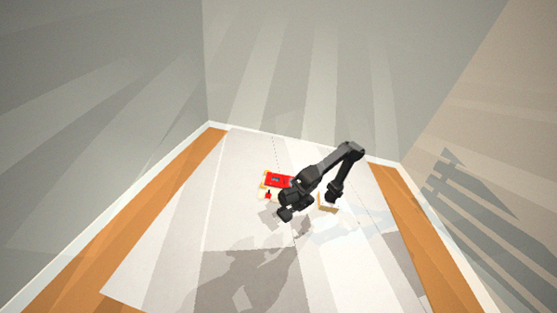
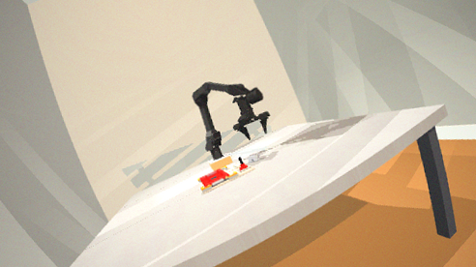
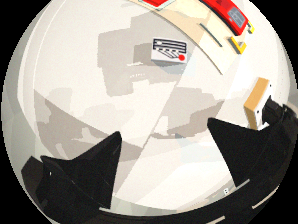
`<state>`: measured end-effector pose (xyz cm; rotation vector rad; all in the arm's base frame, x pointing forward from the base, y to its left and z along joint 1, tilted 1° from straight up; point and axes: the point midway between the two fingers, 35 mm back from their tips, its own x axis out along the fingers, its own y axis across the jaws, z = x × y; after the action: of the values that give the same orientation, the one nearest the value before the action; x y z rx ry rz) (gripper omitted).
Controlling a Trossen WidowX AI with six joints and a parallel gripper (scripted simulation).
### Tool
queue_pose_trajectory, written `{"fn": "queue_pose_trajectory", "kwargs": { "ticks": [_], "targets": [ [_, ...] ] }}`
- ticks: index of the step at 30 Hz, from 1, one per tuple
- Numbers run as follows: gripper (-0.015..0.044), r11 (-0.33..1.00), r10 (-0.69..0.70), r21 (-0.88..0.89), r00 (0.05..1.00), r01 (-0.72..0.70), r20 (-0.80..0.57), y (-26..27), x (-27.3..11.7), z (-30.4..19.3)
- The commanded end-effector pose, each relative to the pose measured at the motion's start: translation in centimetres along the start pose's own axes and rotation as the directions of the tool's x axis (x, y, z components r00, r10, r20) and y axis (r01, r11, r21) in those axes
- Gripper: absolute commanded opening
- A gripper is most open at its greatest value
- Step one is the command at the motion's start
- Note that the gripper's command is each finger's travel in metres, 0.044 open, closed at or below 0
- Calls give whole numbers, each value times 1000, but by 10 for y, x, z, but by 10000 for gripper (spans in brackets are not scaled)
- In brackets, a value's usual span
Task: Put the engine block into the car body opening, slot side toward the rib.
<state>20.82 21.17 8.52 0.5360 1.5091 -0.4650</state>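
Note:
The engine block [image 2: 253, 157] [image 3: 169, 50] is a small light block with black lines and a red dot on its upper face. It lies on the table beside the cream board; the arm hides it in the top view. The red car body [image 1: 269, 182] [image 2: 208, 181] [image 3: 219, 7] lies at the board's far side between yellow corner pieces. A dark recess shows in its top, but the rib cannot be made out. My gripper [image 1: 296, 212] [image 2: 258, 135] [image 3: 165, 129] is open and empty, fingers pointing down, high above the table and off to the side of the block.
A red piece with a black knob [image 1: 268, 195] [image 2: 243, 167] stands on the cream board [image 1: 261, 193] [image 3: 207, 49], beside the car body. A tan-and-white block [image 1: 328, 208] [image 2: 221, 162] [image 3: 255, 102] stands near the arm's base.

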Motion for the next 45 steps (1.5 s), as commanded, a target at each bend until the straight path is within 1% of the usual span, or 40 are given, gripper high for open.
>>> {"fn": "queue_pose_trajectory", "kwargs": {
  "ticks": [1,10,20,27,33,39,45],
  "targets": [
    [440,993,-7,120,1000,8,-4,-1,1,6],
    [440,909,-9,416,1000,9,-3,-4,1,21],
    [440,717,-10,697,1000,8,-2,-9,1,38],
    [440,532,-11,847,1000,7,-1,-12,1,49],
    [440,348,-12,937,1000,5,-1,-16,1,58],
    [440,150,-13,989,1000,3,-1,-19,1,68],
    [440,-55,-14,999,1000,0,-1,-23,1,77]
  ]
}}
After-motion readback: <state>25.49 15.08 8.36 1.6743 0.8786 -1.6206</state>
